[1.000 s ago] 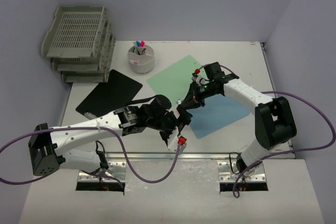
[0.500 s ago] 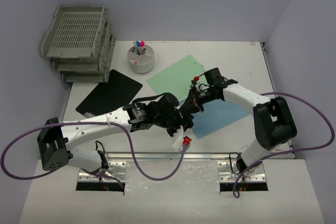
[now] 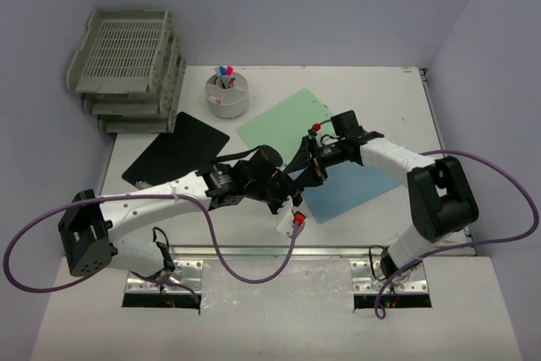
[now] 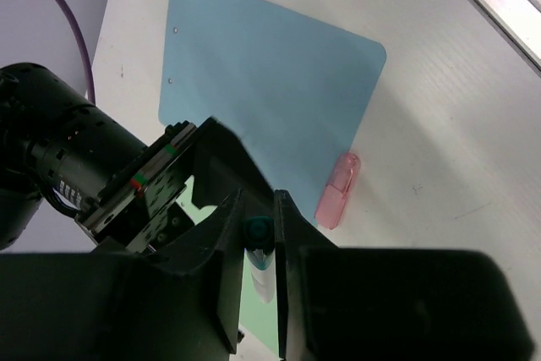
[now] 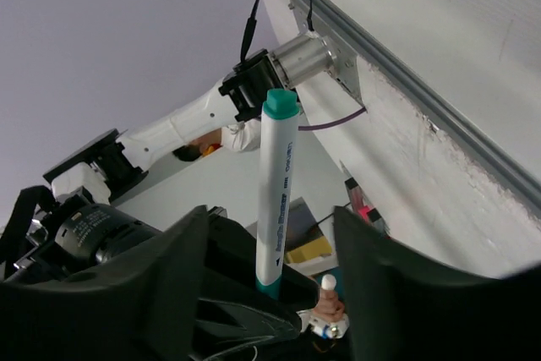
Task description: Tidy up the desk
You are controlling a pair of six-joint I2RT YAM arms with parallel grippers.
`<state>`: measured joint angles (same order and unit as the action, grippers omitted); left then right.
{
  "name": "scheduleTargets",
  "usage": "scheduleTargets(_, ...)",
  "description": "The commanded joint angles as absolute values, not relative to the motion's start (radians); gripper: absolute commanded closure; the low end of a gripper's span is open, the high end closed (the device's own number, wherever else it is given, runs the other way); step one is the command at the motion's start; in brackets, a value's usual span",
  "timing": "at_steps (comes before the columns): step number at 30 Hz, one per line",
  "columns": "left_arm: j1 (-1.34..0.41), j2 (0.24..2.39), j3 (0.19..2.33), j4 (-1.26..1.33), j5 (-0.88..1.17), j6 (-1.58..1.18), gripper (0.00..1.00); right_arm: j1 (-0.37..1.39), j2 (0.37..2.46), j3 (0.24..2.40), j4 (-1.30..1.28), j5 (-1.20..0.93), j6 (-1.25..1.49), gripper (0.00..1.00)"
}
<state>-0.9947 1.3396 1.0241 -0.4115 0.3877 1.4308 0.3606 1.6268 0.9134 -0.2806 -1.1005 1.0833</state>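
The left gripper [image 4: 258,227] is clamped on the teal-capped marker [image 5: 277,183]. The right gripper [image 5: 269,217] is spread around it, untouching, above the desk [image 3: 380,95]. Hazard: if the left lets go before the right closes, the marker falls.

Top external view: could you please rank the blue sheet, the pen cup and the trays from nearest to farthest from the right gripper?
1. Blue sheet: just beside the right gripper, on its right.
2. Pen cup: farther back, to the left.
3. Trays: far left corner, farthest.
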Motion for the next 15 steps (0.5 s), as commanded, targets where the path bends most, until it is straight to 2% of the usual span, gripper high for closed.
scheduleTargets(1,-0.966,1.295,1.007,-0.328,0.395,1.354,1.00,0.343,1.614,0.982,-0.268,-1.181,1.055,0.13)
scheduleTargets(2,-0.958,1.283,1.004,-0.301,0.397,1.284,1.00,0.330,1.629,1.023,-0.280,-1.189,1.041,0.05)
scheduleTargets(3,-0.950,1.268,1.002,-0.267,0.398,1.203,1.00,0.318,1.643,1.065,-0.290,-1.200,1.027,0.03)
scheduleTargets(7,-0.847,1.220,1.022,-0.070,0.407,0.756,1.00,0.214,1.671,1.267,-0.345,-1.192,0.937,0.01)
scheduleTargets(9,-0.744,1.182,1.009,0.073,0.376,0.473,1.00,0.163,1.676,1.426,-0.457,-1.085,0.759,0.01)
scheduleTargets(11,-0.653,1.151,0.974,0.146,0.325,0.302,1.00,0.146,1.682,1.548,-0.606,-0.943,0.582,0.01)
scheduleTargets(13,-0.539,1.132,0.967,0.180,0.275,0.158,1.00,0.144,1.670,1.628,-0.634,-0.762,0.423,0.01)
scheduleTargets(15,-0.466,1.135,0.973,0.186,0.248,0.107,1.00,0.144,1.603,1.621,-0.576,-0.599,0.329,0.01)
